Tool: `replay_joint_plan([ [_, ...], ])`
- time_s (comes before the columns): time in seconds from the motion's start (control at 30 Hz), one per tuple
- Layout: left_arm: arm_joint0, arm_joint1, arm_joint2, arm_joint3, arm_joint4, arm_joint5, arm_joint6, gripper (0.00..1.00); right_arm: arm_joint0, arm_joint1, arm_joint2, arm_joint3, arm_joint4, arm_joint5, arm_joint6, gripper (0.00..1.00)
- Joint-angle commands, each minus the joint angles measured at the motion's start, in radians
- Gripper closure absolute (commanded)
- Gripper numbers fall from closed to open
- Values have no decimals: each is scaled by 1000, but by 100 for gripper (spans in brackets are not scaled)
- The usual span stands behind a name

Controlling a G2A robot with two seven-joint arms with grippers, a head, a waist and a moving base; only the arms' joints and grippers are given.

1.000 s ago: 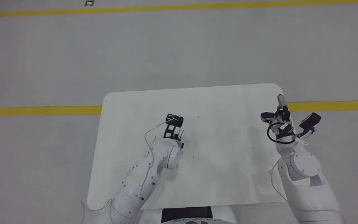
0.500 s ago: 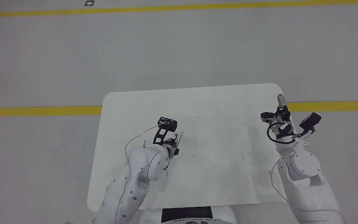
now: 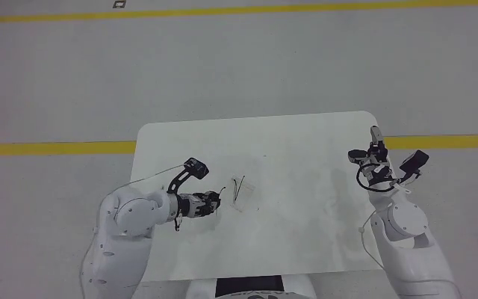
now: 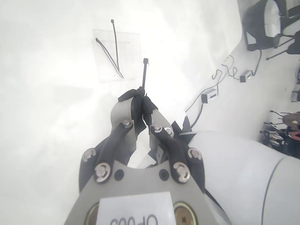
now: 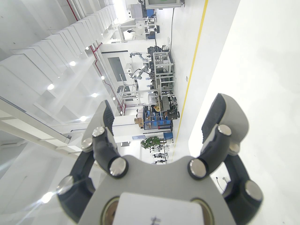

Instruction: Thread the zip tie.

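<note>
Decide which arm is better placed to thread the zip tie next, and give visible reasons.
Left, probably. Its tool is shut on a zip tie, head end sticking out. The right tool is open and empty, off at the table's edge, facing the room.

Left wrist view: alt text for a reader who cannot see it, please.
The left gripper, fingers shut, pinches a black zip tie whose head end sticks out over the white table. Beyond it, more zip ties lie on a clear sheet.
</note>
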Motion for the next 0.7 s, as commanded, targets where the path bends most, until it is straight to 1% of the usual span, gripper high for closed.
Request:
replay_joint_plan([
  [0.0, -14, 25, -4, 34, -84, 11, 1, 100, 0, 0, 0, 0, 0, 0, 0, 0],
  [0.07, -29, 52, 2, 60, -148, 11, 1, 100, 0, 0, 0, 0, 0, 0, 0, 0],
  [0.1, -38, 70, 2, 76, -180, 11, 1, 100, 0, 0, 0, 0, 0, 0, 0, 0],
  [0.2, -59, 109, 10, 106, -233, 11, 1, 100, 0, 0, 0, 0, 0, 0, 0, 0],
  [0.23, -67, 125, 19, 112, -249, 11, 1, 100, 0, 0, 0, 0, 0, 0, 0, 0],
  [0.57, -67, 125, 19, 112, -249, 11, 1, 100, 0, 0, 0, 0, 0, 0, 0, 0],
  [0.63, -70, 125, 31, 123, -248, 19, 41, 100, 0, 0, 0, 0, 0, 0, 0, 0],
  [0.67, -76, 127, 33, 119, -217, 11, 64, 100, 0, 0, 0, 0, 0, 0, 0, 0],
])
